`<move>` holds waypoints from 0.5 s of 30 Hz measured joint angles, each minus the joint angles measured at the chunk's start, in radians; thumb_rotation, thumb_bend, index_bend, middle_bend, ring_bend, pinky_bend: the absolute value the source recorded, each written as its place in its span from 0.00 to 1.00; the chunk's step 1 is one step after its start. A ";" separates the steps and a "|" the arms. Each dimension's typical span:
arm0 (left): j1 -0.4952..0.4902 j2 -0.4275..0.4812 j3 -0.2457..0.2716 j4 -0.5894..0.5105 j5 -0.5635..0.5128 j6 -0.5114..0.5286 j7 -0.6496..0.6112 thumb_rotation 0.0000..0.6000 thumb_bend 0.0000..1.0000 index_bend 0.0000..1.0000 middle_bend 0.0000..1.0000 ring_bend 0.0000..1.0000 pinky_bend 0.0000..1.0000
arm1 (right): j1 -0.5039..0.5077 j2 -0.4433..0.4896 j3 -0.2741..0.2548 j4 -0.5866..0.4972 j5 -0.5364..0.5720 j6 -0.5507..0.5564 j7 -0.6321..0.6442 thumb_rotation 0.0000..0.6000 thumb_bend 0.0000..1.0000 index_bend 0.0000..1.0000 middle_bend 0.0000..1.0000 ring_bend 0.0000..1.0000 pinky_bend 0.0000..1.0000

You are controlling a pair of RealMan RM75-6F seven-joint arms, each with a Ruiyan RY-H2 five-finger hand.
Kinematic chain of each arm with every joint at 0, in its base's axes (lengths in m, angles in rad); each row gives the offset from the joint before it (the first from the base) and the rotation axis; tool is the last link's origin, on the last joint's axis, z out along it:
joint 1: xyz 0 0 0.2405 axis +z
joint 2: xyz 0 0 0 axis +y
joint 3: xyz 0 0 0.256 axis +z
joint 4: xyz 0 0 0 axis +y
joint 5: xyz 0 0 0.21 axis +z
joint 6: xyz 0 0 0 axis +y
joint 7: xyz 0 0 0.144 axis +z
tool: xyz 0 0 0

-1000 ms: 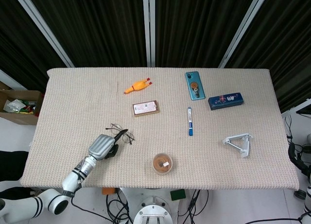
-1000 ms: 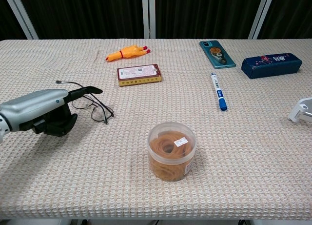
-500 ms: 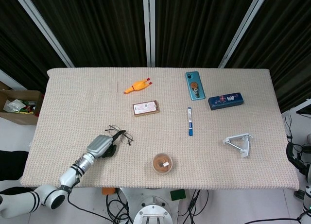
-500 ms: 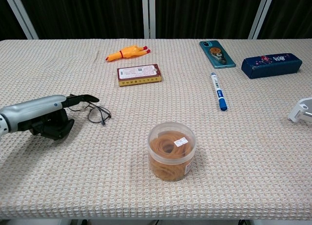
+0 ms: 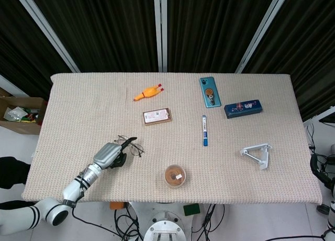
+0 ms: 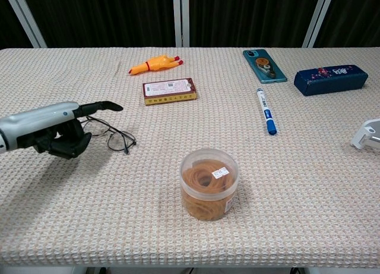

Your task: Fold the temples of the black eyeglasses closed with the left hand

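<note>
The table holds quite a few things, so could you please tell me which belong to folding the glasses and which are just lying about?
Belonging to the job:
black eyeglasses
left hand, one of its fingers stretched over the frame

Just lying about:
rubber chicken
red card box
marker pen
phone
blue case
tub of rubber bands
white stand

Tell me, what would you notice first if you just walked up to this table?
Probably the silver and black left hand reaching in at the near left edge of the table, one finger stretched out over the black eyeglasses. Next, the clear tub of rubber bands right at the front middle. Far back sits a bright yellow rubber chicken, the most colourful thing there.
</note>
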 measured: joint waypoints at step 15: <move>0.301 0.120 -0.016 -0.110 -0.016 0.534 0.391 0.46 0.12 0.14 0.05 0.06 0.34 | -0.076 -0.009 -0.066 0.004 0.063 -0.047 -0.102 1.00 0.39 0.00 0.00 0.00 0.00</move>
